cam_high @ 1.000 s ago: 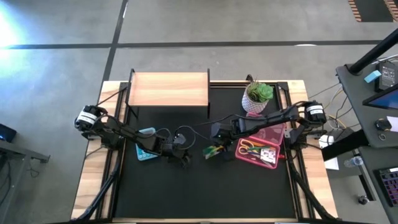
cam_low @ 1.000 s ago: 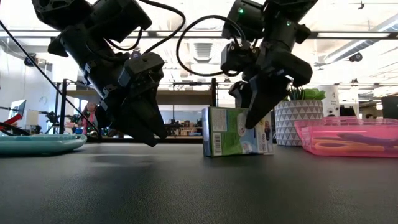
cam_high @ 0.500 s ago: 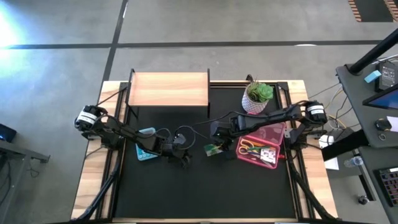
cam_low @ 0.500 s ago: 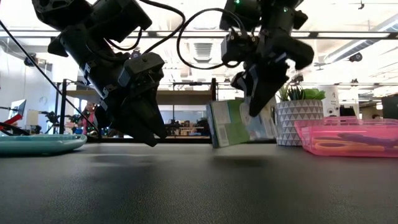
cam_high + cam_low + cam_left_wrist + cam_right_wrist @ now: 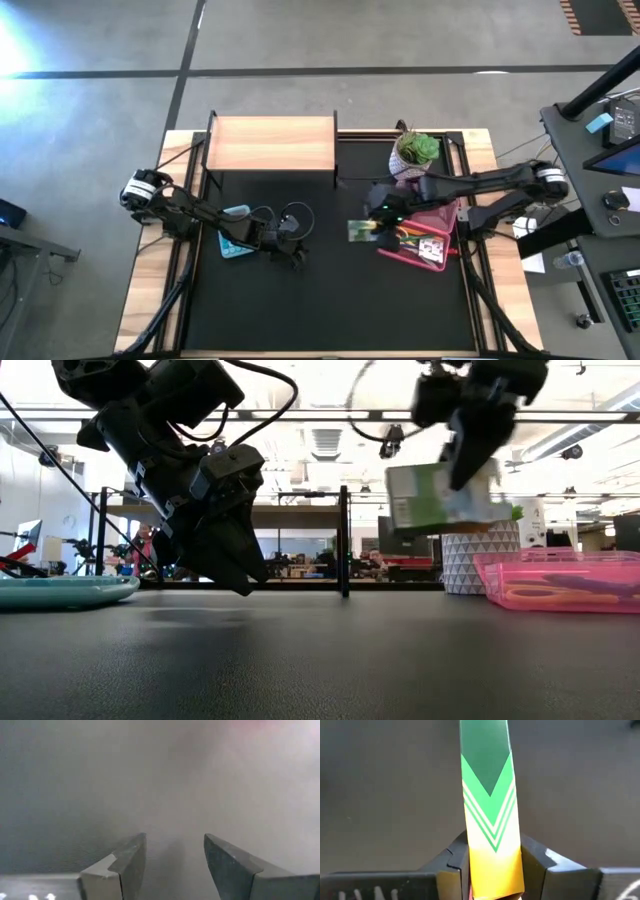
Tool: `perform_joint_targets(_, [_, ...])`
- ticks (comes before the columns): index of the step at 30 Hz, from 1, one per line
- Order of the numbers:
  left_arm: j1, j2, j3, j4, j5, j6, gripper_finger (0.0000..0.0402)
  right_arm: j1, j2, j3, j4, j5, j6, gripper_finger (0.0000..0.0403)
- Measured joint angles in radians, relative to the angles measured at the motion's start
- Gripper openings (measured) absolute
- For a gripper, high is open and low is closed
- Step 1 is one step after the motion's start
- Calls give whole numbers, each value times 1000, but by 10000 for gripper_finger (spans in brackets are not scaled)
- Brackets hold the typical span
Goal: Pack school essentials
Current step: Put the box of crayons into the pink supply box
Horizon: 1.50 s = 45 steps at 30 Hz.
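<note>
The right gripper (image 5: 368,231) holds a small green box (image 5: 360,232) in the air above the black mat (image 5: 330,300), just beside the near-left edge of the pink tray (image 5: 447,212). In the low view the box (image 5: 437,497) hangs clear of the tabletop, tilted a little, with the gripper (image 5: 470,455) clamped on it from above. The right wrist view shows the two dark fingers (image 5: 455,865) pressed against both sides of the box's narrow edge (image 5: 490,810), which is dark green with a chevron pattern fading to yellow. The tray holds yellow-handled scissors (image 5: 402,237) and a few other small items that are too small to tell apart from above; in the low view the tray (image 5: 560,582) sits on the mat at the right with the scissors' handles showing through its wall. A potted plant (image 5: 414,156) stands just behind the tray. The left gripper (image 5: 297,258) waits low over the mat near a teal plate (image 5: 236,245), with its fingers (image 5: 131,860) parted and nothing between them; the surface beyond them is probably the mat, though that view is blurred. A wooden shelf (image 5: 271,143) stands at the back of the table.
</note>
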State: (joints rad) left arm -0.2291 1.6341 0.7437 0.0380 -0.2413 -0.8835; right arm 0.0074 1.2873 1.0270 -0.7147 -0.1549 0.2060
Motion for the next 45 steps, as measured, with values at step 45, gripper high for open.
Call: perform_joint_targets(45, [0, 0, 0, 6, 28, 1, 183, 113, -396, -467, 38, -1, 660, 121])
